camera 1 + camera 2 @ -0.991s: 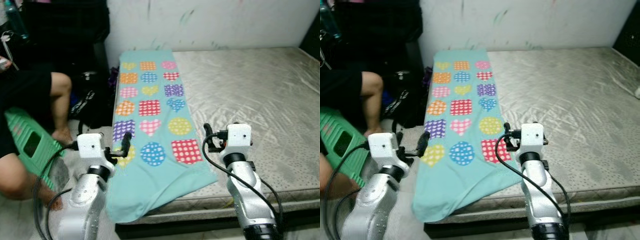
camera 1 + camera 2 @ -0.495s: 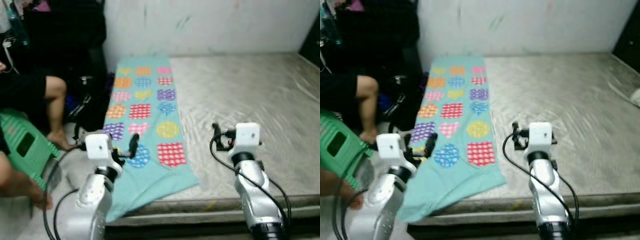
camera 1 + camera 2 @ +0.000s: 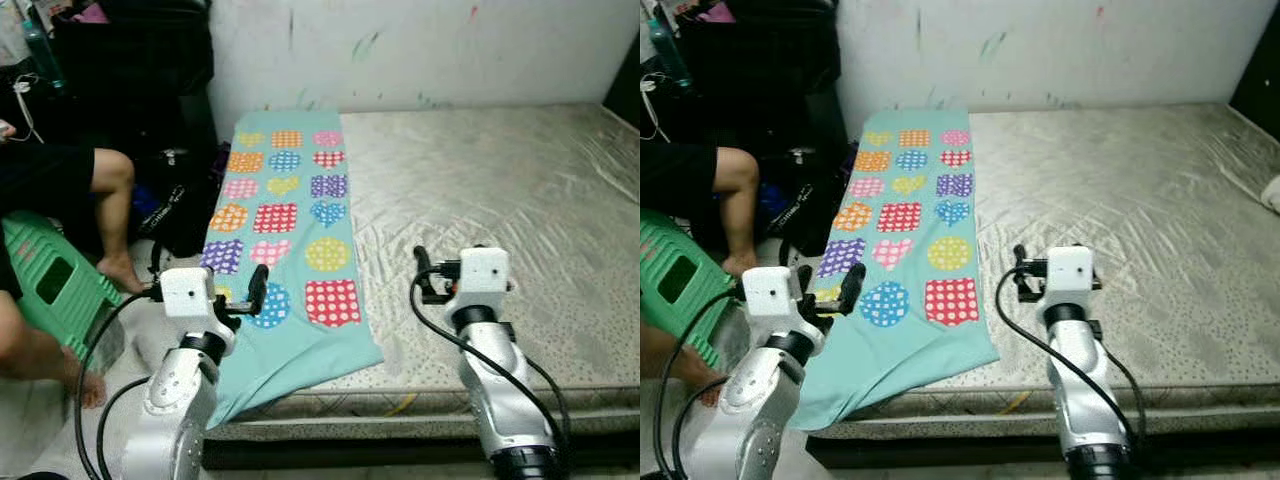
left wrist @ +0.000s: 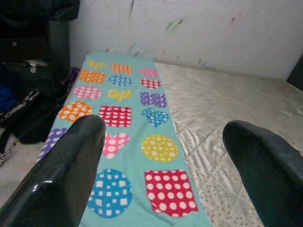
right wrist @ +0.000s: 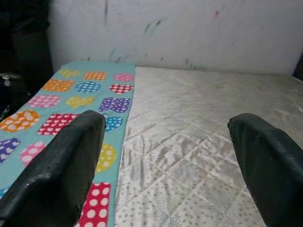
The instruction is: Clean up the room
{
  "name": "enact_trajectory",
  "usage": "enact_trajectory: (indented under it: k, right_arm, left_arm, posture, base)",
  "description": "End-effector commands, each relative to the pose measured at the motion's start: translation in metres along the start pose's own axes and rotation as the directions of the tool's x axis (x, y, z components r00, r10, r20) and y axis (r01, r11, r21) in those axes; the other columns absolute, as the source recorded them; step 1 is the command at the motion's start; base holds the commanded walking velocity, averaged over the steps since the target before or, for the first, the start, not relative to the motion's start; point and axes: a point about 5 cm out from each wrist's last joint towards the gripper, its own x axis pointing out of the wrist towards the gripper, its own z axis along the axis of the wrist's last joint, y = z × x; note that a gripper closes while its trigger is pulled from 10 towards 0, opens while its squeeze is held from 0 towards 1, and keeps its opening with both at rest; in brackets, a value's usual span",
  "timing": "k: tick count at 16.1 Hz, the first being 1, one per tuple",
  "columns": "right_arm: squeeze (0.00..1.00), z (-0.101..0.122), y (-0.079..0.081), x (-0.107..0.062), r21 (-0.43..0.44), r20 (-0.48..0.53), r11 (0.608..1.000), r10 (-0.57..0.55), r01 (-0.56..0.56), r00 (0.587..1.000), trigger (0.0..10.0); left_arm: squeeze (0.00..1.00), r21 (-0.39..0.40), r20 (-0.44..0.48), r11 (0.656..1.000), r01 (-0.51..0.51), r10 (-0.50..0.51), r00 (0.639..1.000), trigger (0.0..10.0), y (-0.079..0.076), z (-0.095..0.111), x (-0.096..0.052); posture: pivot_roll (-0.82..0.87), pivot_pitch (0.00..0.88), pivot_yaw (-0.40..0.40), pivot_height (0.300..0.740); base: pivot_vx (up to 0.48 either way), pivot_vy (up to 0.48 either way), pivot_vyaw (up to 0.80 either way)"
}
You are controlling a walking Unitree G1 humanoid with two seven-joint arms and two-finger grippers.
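One teal blanket is lying along the left edge of the bed — its long axis is running from the wall toward the robot, with the near end drooping over the mattress edge. The left gripper is hovering high above that near end, fingers spread and grasping nothing. The right gripper is hanging over bare mattress just beside the blanket's right edge, likewise spread wide. A seated person's leg is resting beside a green stool.
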Motion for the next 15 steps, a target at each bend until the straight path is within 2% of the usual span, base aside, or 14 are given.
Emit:
enact_trajectory:
  k: [1,2,6,15]
  right_arm:
    - [0.00,0.0009,-0.0009,0.0006,0.000,0.003,1.000,0.000,0.000,1.000,10.0]
    - [0.00,0.0008,-0.0009,0.0007,0.000,0.004,1.000,0.000,0.000,1.000,10.0]
    - [0.00,0.0007,-0.0007,0.0007,0.001,0.003,1.000,0.000,0.000,1.000,10.0]
    - [0.00,0.0006,-0.0021,0.0015,0.011,-0.003,1.000,-0.008,0.009,1.000,10.0]
  left_arm:
    - [0.00,0.000,0.005,1.000,0.008,-0.008,1.000,10.0,-0.0002,0.0017,0.0001]
    - [0.00,0.000,0.005,1.000,0.008,-0.008,1.000,10.0,-0.0003,0.0017,0.0001]
    - [0.00,-0.005,0.007,1.000,0.009,-0.009,1.000,10.0,-0.0006,0.0020,0.0002]
    - [0.00,-0.006,0.007,1.000,0.022,-0.022,1.000,10.0,-0.0025,0.0023,0.0007]
  posture:
    - [-0.12,0.000,0.027,0.740]
    - [-0.12,0.000,0.027,0.740]
    - [-0.12,0.000,0.027,0.740]
    - [-0.12,0.000,0.026,0.740]
  base:
    - [0.000,0.000,-0.68]
    - [0.000,0.000,-0.61]
    - [0.000,0.000,0.00]
    - [0.000,0.000,-0.80]
